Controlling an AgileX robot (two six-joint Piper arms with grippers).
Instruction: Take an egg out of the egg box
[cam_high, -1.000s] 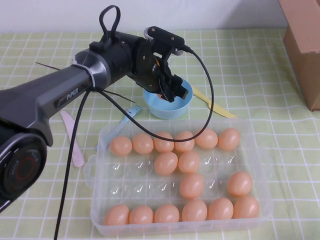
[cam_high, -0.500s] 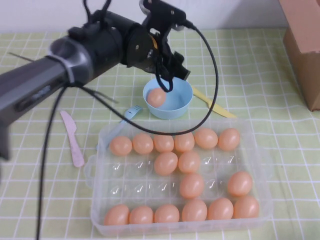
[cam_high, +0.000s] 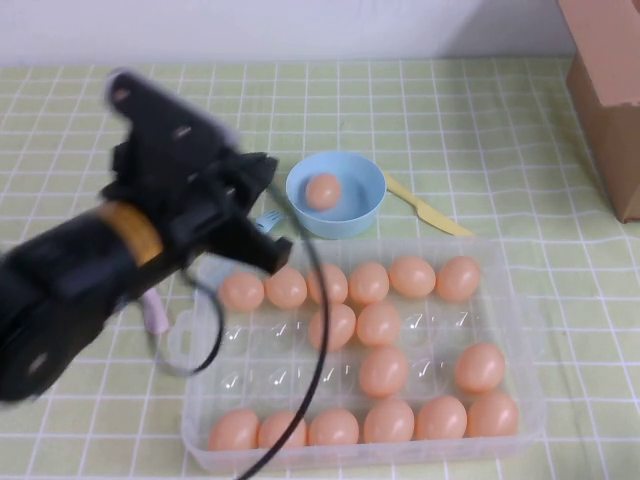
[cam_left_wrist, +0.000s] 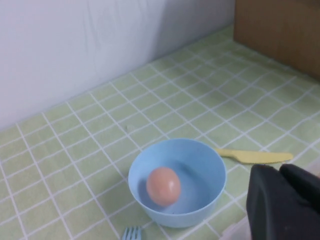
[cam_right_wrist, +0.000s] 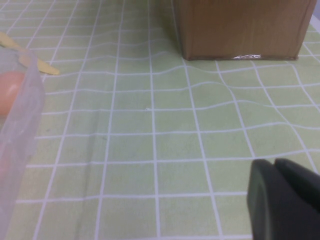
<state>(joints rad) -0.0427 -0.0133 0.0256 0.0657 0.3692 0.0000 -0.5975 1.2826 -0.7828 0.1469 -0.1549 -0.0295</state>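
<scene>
- Egg (cam_high: 322, 190): smooth, tan, lies in round blue bowl (cam_high: 362, 215), at 12 o'clock of the clear plastic egg box (cam_high: 520, 300).
- Left gripper (cam_high: 255, 215): blurred, over box's 10 o'clock corner; holds nothing; fingers closed.
- Right gripper (cam_right_wrist: 285, 200): low over checked green cloth (cam_right_wrist: 150, 125), near cardboard box (cam_right_wrist: 240, 25); fingers look closed, empty.
- Yellow knife (cam_high: 425, 208) just beside bowl, 3 o'clock; pink knife (cam_high: 152, 312) partly hidden by arm.

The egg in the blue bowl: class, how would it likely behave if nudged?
The egg is rounded, so it would probably roll, though the blue bowl should contain it. Its shell is likely fragile. Left gripper is nearby; right gripper is elsewhere.
</scene>
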